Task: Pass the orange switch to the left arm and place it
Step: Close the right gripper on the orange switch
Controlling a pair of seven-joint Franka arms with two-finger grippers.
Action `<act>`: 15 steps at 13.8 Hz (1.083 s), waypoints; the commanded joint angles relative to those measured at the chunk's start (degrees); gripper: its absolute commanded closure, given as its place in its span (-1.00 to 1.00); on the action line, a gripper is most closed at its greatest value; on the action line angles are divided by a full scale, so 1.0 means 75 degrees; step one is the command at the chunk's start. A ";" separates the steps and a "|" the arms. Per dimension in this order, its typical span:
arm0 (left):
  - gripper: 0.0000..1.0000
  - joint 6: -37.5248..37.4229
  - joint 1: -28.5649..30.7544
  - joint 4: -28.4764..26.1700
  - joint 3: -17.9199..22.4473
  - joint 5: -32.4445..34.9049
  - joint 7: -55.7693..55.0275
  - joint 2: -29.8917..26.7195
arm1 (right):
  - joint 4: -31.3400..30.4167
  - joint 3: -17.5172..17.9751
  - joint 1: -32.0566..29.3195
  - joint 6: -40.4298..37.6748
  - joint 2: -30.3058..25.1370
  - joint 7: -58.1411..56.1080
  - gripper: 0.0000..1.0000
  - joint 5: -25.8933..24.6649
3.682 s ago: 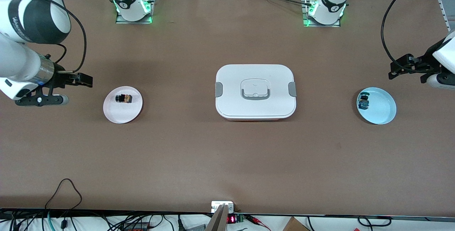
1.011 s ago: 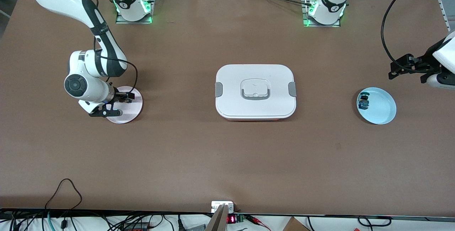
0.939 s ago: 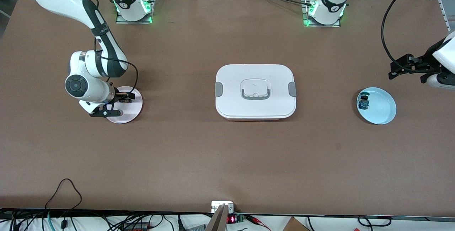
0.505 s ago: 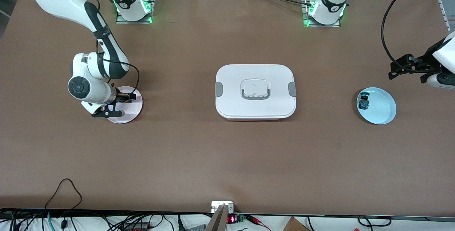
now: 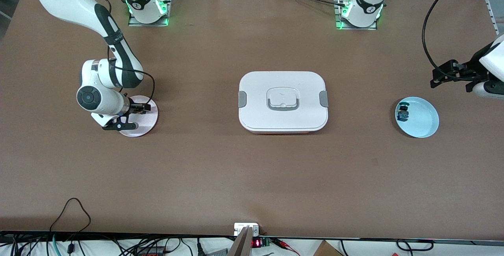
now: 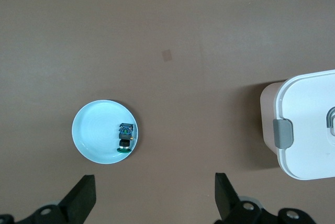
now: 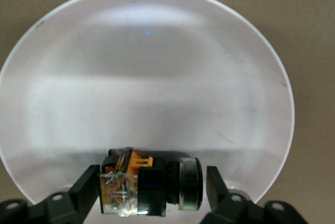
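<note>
Right gripper (image 7: 152,190) down on the pink plate (image 7: 157,67), jaws partly closed around the switch (image 7: 149,182) between them; no firm grip yet. Left gripper (image 6: 154,203) waits, jaws wide, empty, above the blue plate (image 6: 97,135), box (image 5: 282,101) mid-table.

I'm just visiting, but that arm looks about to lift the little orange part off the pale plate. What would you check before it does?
1. The right claw is down at the orange switch, a finger on each side: ok.
2. The fingers are firmly clamped on the switch: not yet; one finger appears to touch it, the other shows a small gap.
3. The switch lies on the pink plate: ok.
4. The white box sits mid-table between the two plates, latched, apart from both arms: ok.
5. The left claw waits open above the blue plate: ok.
6. The blue plate already holds a blue part near its rim, with bare space beside it: ok.
</note>
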 commanded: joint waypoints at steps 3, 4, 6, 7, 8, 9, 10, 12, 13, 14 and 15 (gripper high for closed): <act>-1.00 -0.0088 -0.0017 0.0183 -0.0009 0.0092 0.0163 0.0068 | -0.0022 0.0009 -0.0046 0.0007 -0.0066 0.0151 0.64 -0.0063; -1.00 -0.0088 -0.0017 0.0183 -0.0009 0.0092 0.0163 0.0068 | 0.0024 0.0009 -0.0046 0.0007 -0.0055 0.0000 0.68 -0.0075; -1.00 -0.0088 -0.0017 0.0183 -0.0009 0.0092 0.0163 0.0068 | 0.0036 0.0021 -0.0046 -0.0004 -0.0043 0.0022 0.79 -0.0098; -1.00 -0.0088 -0.0017 0.0183 -0.0009 0.0092 0.0163 0.0068 | 0.0048 0.0021 -0.0046 0.0007 -0.0066 0.0022 0.81 -0.0098; -1.00 -0.0088 -0.0017 0.0183 -0.0009 0.0092 0.0163 0.0068 | 0.0106 0.0021 -0.0046 -0.0004 -0.0101 0.0022 0.83 -0.0098; -1.00 -0.0076 -0.0017 0.0183 -0.0009 0.0092 0.0163 0.0068 | 0.0165 0.0021 -0.0046 -0.0062 -0.0159 0.0010 0.88 -0.0098; -1.00 -0.0088 -0.0017 0.0183 -0.0009 0.0092 0.0163 0.0068 | 0.0223 0.0021 -0.0046 -0.0179 -0.0230 0.0022 0.92 -0.0098; -1.00 -0.0088 -0.0017 0.0183 -0.0009 0.0092 0.0163 0.0068 | 0.0445 0.0021 -0.0046 -0.0564 -0.0428 0.0022 0.99 -0.0087; -1.00 -0.0088 -0.0017 0.0183 -0.0009 0.0092 0.0163 0.0068 | 0.0644 0.0021 -0.0046 -0.0822 -0.0464 0.0022 0.99 -0.0087; -1.00 -0.0088 -0.0017 0.0183 -0.0009 0.0092 0.0163 0.0068 | 0.0889 0.0021 -0.0046 -0.1126 -0.0499 0.0022 0.99 -0.0087; -1.00 -0.0088 -0.0017 0.0183 -0.0009 0.0092 0.0163 0.0068 | 0.1101 0.0021 -0.0046 -0.1442 -0.0581 0.0022 0.99 -0.0063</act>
